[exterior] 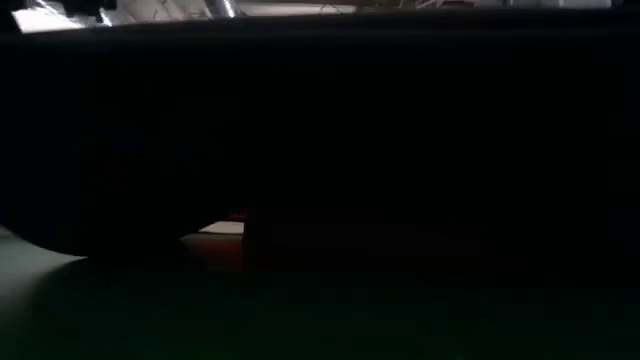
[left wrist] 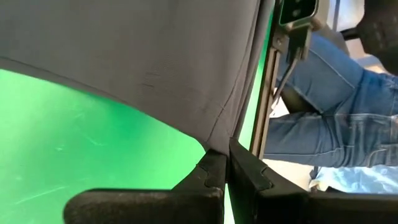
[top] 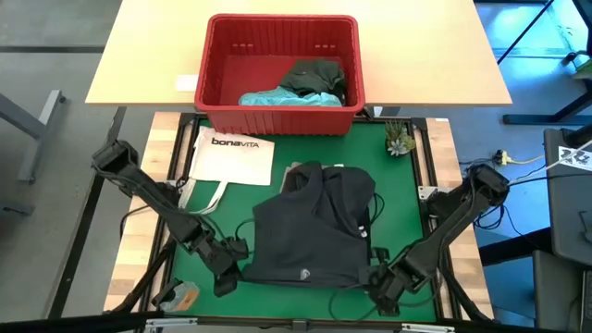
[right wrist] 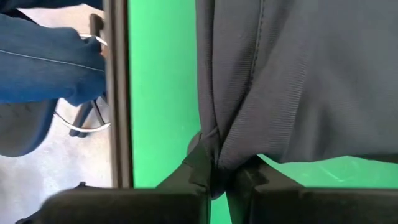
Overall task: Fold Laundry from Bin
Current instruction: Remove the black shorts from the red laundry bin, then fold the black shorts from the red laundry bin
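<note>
A dark grey garment (top: 310, 227) with drawstrings lies spread on the green mat (top: 407, 194). Its near edge is held up between my two grippers. My left gripper (top: 237, 270) is shut on the near left corner, and my right gripper (top: 379, 279) is shut on the near right corner. The red bin (top: 282, 116) stands on the far table. In it lie a light turquoise garment (top: 277, 95) and a dark green one (top: 314, 76). The low view is almost wholly dark. My left gripper pinches the garment's near left corner (left wrist: 216, 144) between its two fingers, which slant down at it from the left. The cloth rises from the fingertips (left wrist: 211, 169), clear of the mat there. My right gripper pinches a bunched fold at the garment's near right corner (right wrist: 214, 152) between its two fingers, which point steeply down. Several layers gather at the fingertips (right wrist: 249, 175). The cloth there stands off the mat.
A white "bonaVITA" tote bag (top: 231, 155) lies on the mat's far left. A small plant (top: 400, 139) stands at the far right corner. A small tan object (top: 180, 296) lies near the front left. A person in blue jeans (left wrist: 336, 118) sits just beyond the table's near edge.
</note>
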You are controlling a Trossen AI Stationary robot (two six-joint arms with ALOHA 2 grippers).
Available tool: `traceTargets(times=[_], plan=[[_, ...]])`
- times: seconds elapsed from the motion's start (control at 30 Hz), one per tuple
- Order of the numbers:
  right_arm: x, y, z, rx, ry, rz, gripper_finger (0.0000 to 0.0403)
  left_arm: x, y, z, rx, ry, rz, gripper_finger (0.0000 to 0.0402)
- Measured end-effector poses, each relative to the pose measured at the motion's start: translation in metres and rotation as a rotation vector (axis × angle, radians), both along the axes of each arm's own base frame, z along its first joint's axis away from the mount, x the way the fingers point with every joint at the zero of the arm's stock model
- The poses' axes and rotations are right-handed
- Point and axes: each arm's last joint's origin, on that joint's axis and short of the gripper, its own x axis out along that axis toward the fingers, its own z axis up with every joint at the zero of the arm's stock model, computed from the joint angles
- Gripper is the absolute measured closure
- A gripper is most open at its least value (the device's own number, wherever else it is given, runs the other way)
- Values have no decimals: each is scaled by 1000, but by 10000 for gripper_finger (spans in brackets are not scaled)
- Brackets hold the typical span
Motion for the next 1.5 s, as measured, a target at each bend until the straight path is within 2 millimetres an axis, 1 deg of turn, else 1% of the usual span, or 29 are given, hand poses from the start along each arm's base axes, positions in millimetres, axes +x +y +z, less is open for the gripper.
traceTargets(times=[0.17, 0.3, 0.43, 0.53, 0.73, 0.83, 0.93, 1.07, 1.1, 1.17, 1.33, 1.5], plan=[[3, 3, -7, -7, 12, 1, 375, 4, -5, -9, -30, 40, 17, 395], [0, 3, -8, 13, 48, 16, 375, 1, -7, -17, -85, 157, 10, 369], [1, 4, -8, 35, 53, 22, 368, 2, -8, -19, -137, 218, 34, 337], [1, 4, -8, 46, 59, 25, 340, 1, -9, -19, -141, 223, 32, 313], [1, 5, -8, 49, 56, 25, 249, 3, -7, -19, -115, 192, 64, 269], [1, 5, -8, 54, 61, 27, 210, 3, -7, -19, -109, 184, 71, 249], [0, 5, -8, 95, 106, 41, 185, 3, -7, -19, -107, 182, 74, 234], [1, 0, -6, 228, 239, 80, 170, 3, -7, -19, -101, 172, 60, 228], [1, -2, -4, 237, 263, 69, 169, 4, -7, -19, -98, 163, 50, 229], [3, -5, 3, 200, 247, 61, 169, 6, -6, -18, -91, 130, 43, 232], [-1, -20, 30, 18, 157, 55, 170, 21, -3, -10, -108, -28, 52, 250], [-8, -40, 57, -120, 38, 3, 170, 41, 11, 0, -154, -154, 83, 262]])
